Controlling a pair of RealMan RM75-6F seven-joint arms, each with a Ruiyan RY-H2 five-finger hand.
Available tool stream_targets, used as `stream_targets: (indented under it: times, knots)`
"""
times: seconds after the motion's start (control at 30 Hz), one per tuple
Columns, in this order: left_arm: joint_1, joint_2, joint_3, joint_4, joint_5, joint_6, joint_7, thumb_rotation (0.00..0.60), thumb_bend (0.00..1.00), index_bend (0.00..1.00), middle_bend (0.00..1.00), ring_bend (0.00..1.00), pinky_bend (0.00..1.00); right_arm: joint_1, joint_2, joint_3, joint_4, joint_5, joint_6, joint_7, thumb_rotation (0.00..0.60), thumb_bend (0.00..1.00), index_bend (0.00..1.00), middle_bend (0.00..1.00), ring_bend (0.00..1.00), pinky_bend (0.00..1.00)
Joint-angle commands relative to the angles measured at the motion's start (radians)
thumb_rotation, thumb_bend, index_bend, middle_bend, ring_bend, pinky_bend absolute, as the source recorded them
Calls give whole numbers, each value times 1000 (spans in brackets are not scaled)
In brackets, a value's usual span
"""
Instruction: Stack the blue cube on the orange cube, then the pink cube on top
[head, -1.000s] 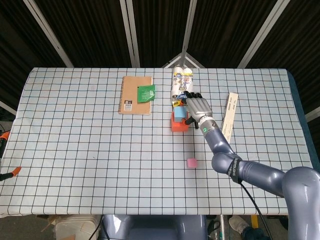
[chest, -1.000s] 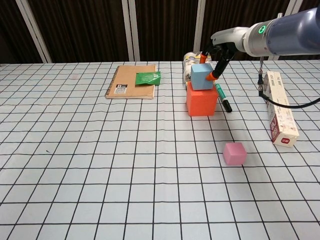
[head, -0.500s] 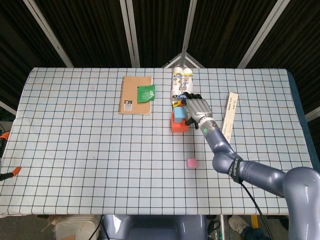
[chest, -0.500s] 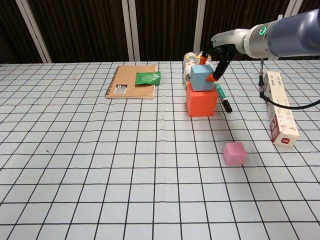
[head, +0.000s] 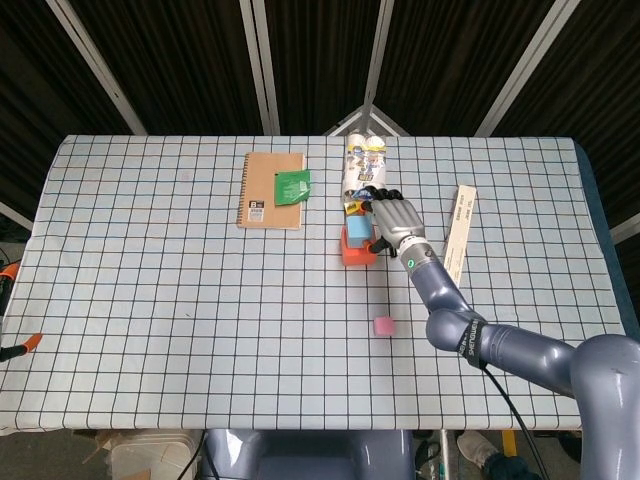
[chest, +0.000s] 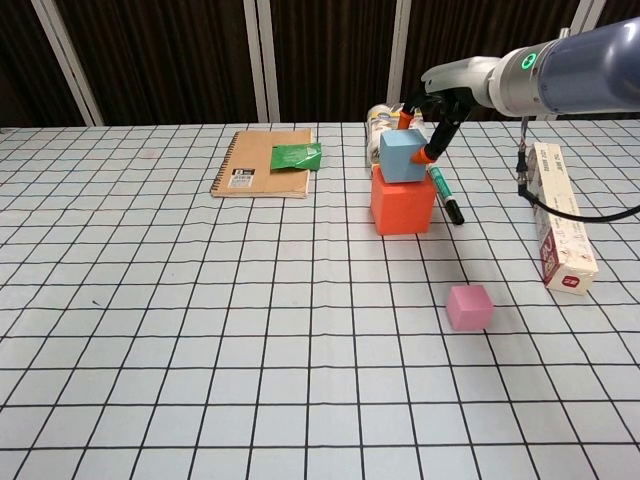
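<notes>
The blue cube (chest: 402, 157) sits on top of the orange cube (chest: 402, 205) in the middle of the table's far half; from the head view the blue cube (head: 358, 227) covers part of the orange cube (head: 357, 251). My right hand (chest: 440, 98) (head: 396, 214) reaches in from the right and holds the blue cube, one orange fingertip (chest: 427, 155) on its right face and another at its top back edge. The pink cube (chest: 469, 307) (head: 383, 326) lies alone on the cloth, nearer to me and a little right of the stack. My left hand shows only at the left edge of the head view.
A green marker (chest: 446, 196) lies just right of the orange cube. A printed can (chest: 380, 122) lies behind the stack. A brown notebook (chest: 260, 165) with a green packet (chest: 296, 155) is at the back left. A long carton (chest: 560, 215) lies at the right.
The stack and the right hand have shifted very slightly to the left. The pink cube has not moved.
</notes>
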Motion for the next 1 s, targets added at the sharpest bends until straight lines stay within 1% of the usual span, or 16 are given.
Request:
stream_targets:
  times: [0.03,0.4,0.67,1.0]
  knots:
    - [0,0,0,0,-1,-1,1,600,114,53,0,0,0,-2,6,0,-10,1,6,-1,600,447,353,4,51,0]
    - [2,2,3,-4,5,4,0,600,114,53,0,0,0,-9,15,-2,-26,5,16,0,600,446,354,4,51,0]
    - [2,0,3,-5,6,4,4,600,114,53,0,0,0,-12,17,-3,-25,0,10,4,600,447,321,4,51,0]
    - [1,0,3,-4,4,2,5,600,114,53,0,0,0,-15,23,-3,-41,-5,16,5,600,447,321,4,51,0]
